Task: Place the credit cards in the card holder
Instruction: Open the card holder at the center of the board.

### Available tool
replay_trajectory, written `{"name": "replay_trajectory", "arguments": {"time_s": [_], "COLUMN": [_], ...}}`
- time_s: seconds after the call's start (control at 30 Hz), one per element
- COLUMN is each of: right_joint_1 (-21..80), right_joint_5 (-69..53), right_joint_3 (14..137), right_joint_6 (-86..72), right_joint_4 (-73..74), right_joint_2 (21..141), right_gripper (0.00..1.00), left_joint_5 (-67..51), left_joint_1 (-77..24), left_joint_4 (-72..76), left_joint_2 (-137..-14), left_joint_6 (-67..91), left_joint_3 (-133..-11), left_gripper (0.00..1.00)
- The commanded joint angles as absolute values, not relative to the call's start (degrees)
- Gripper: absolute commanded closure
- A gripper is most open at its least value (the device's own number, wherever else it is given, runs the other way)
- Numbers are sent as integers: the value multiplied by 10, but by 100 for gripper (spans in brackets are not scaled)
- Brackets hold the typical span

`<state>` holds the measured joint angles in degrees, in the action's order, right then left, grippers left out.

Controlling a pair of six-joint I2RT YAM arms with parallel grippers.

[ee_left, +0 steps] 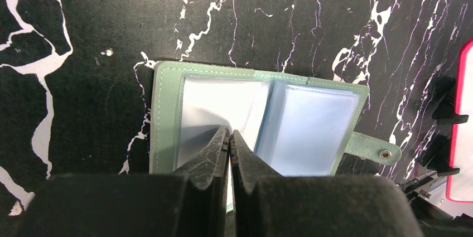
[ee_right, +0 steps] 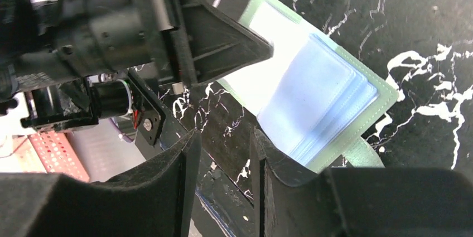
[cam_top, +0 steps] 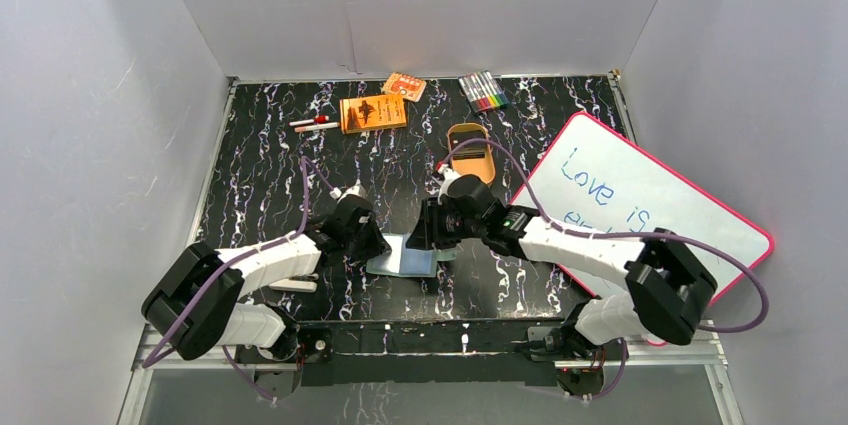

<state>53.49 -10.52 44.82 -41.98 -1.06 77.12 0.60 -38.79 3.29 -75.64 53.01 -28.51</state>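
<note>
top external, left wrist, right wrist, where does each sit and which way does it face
Top external: high above and behind, looking down on the table; left arm and right arm show.
Left wrist: on the left arm, looking down at the open wallet; left gripper shows.
Right wrist: low by the wallet, facing the left gripper; right gripper shows.
Shared: both wrist views see the wallet.

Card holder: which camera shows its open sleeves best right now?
Left wrist: the card holder lies open, both clear sleeves and snap tab visible. Right wrist shows the card holder skewed, partly behind the left pincer. Top external shows only a small patch between the arms.
</note>
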Motion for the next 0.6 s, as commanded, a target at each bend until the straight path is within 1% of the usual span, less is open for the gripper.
{"name": "replay_trajectory", "arguments": {"time_s": [0.0, 0.1, 0.3, 0.57], "right_joint_1": [525, 507, 490, 489], "right_joint_5": [-92, -84, -98, -118], "right_joint_3": [439, 418, 411, 413], "right_joint_6": [-470, -486, -487, -489], "right_joint_4": [-45, -45, -53, -71], "right_joint_2": [791, 798, 822, 865], "right_gripper": [57, 60, 55, 56], "left_joint_5": [25, 24, 19, 17], "left_joint_1": [-387, -387, -386, -386], "left_joint_4": [14, 20, 30, 38], "left_joint_2": [-744, -746, -752, -753], "left_joint_6": [529, 530, 532, 537], "left_joint_3": [-268, -266, -260, -252], "left_gripper": [98, 98, 98, 98]}}
